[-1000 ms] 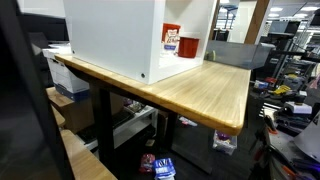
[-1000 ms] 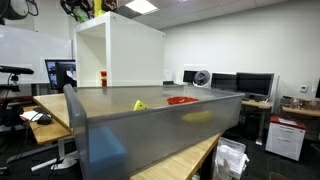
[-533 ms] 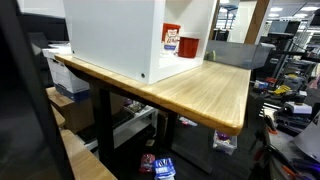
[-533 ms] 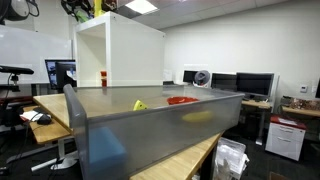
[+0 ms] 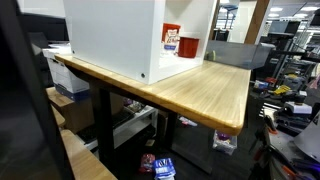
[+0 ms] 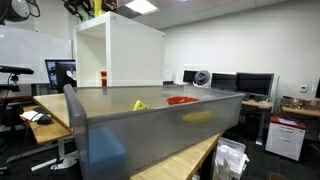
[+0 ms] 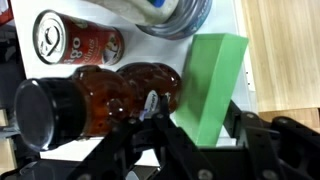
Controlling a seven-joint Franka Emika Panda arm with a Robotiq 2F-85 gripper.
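Observation:
In the wrist view my gripper (image 7: 195, 118) is shut on a green block (image 7: 212, 85), which stands up between the two black jaws. Right beside the left jaw stands a brown bottle with a black cap (image 7: 100, 95), upright on a white surface. A red can (image 7: 75, 42) lies just beyond the bottle. A clear, bluish container (image 7: 175, 15) sits at the top edge. In one exterior view the gripper shows at the top edge, above a white cabinet (image 5: 110, 40).
The white cabinet (image 6: 130, 55) stands on a wooden table (image 5: 215, 90). A red-and-white carton (image 5: 172, 40) and a red cup (image 5: 189, 47) show inside it. A large grey bin (image 6: 150, 130) holds a red bowl (image 6: 182, 100) and a yellow object (image 6: 139, 105). Desks and monitors stand around.

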